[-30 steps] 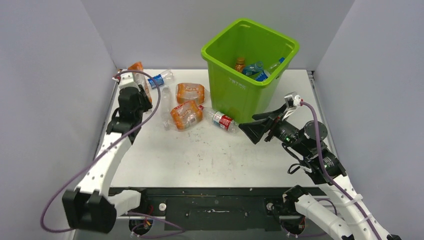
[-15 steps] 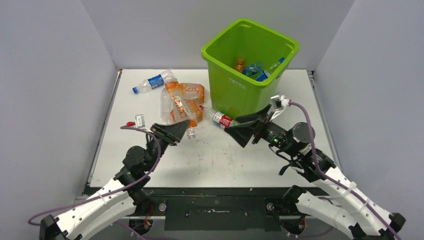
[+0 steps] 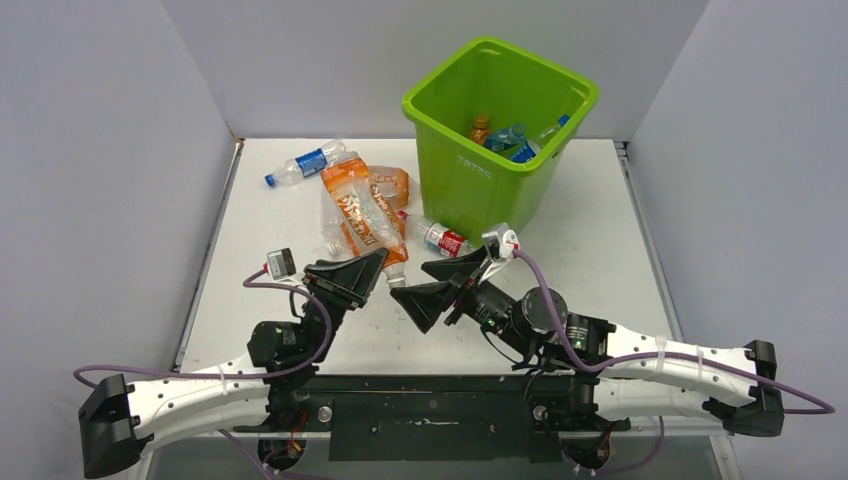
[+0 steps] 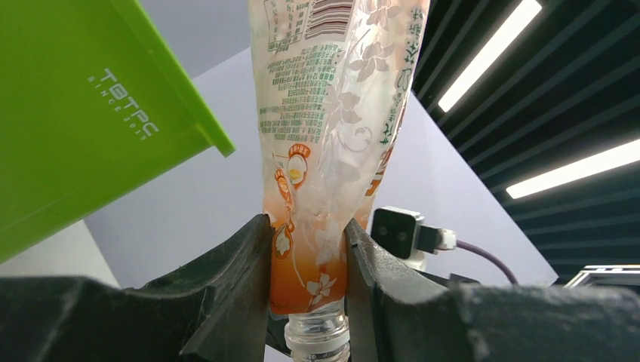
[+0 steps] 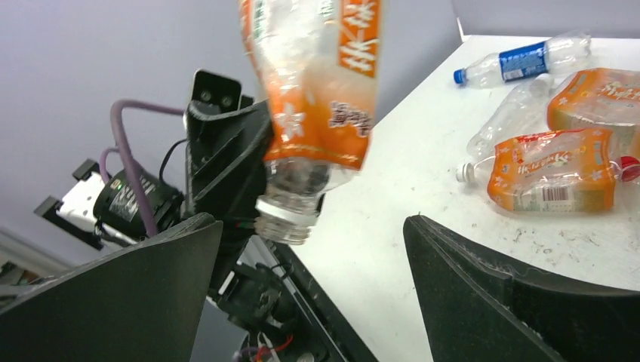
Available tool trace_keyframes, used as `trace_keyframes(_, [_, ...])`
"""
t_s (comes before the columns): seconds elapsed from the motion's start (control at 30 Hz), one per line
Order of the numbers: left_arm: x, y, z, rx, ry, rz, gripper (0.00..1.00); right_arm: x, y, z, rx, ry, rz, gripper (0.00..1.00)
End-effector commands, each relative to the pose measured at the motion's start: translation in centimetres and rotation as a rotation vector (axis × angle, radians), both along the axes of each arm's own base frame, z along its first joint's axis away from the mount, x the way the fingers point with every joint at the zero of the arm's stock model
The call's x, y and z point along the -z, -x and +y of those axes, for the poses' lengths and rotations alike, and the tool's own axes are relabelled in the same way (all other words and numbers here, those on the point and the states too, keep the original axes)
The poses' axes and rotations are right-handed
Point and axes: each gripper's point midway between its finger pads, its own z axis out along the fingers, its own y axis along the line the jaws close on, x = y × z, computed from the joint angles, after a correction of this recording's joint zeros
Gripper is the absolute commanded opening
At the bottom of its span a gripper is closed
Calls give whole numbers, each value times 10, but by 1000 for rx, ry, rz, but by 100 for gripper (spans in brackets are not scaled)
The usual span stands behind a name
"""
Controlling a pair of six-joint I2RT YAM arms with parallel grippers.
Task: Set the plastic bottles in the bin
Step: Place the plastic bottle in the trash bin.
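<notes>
Bright, even light falls from overhead; in my left wrist view the ceiling strip lights (image 4: 490, 53) glare white. Shadows on the table (image 3: 580, 230) are soft. My right tool (image 5: 313, 222) shows dark, with little detail.

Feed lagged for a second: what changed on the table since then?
Left claw swung back from the far-left edge, carrying an orange-label bottle to the near centre. Right claw, open, moved left, close to its neck. Bin and red-label bottle stayed put.

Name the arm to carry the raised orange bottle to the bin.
Likely right: the right gripper is open at the orange bottle's neck, held by the left gripper, and the bin stands toward that side.
</notes>
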Motion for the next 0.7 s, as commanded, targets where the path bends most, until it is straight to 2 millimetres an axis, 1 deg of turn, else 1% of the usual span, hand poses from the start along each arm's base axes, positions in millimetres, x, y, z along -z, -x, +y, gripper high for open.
trace_keyframes(0.0, [-26,11,23,-28,110,-60,0,-27,-17,-11,118,-130,-10,93])
trace_keyframes(0.13, [-27,17,21,-13,109,-63,0,-33,-16,2,95,-162,-15,85])
trace_keyframes(0.23, [-28,19,22,-15,105,-70,0,-36,-12,15,59,-168,-18,78])
trace_keyframes(0.37, [-29,21,25,-26,101,-78,0,-35,-6,30,9,-162,-15,77])
trace_keyframes(0.4, [-29,22,26,-27,99,-79,0,-33,-5,32,6,-160,-12,75])
trace_keyframes(0.43, [-29,22,26,-29,99,-80,0,-33,-6,33,7,-159,-7,70])
trace_keyframes(0.53, [-27,23,27,-28,93,-83,0,-30,-9,32,27,-155,4,51])
trace_keyframes(0.67, [-23,23,21,-31,39,-94,0,-33,-8,32,24,-167,-6,34])
